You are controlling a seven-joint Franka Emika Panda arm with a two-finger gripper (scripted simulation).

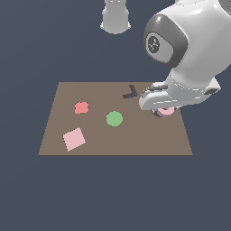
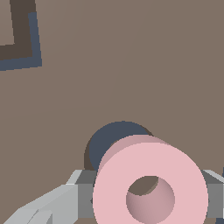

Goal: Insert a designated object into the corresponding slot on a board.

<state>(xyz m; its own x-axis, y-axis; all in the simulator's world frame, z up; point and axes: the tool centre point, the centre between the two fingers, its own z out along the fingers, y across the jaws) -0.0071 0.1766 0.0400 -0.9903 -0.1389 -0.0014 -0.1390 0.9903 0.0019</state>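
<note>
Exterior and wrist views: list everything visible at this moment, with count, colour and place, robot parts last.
board: one, brown, flat on the dark ground.
pink ring: one, light pink, between the gripper fingers, just above the slot.
slot: one, dark round recess, partly hidden under the ring.
V-shaped recess: one, dark, at the board's far edge.
green disc: one, mid-board.
red piece: one, scalloped, toward the exterior view's left.
pale pink square: one, near-left corner.
gripper: one, grey-white, shut on the ring.

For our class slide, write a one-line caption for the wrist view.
End effector holds the pink ring just above the dark slot on the board.
</note>
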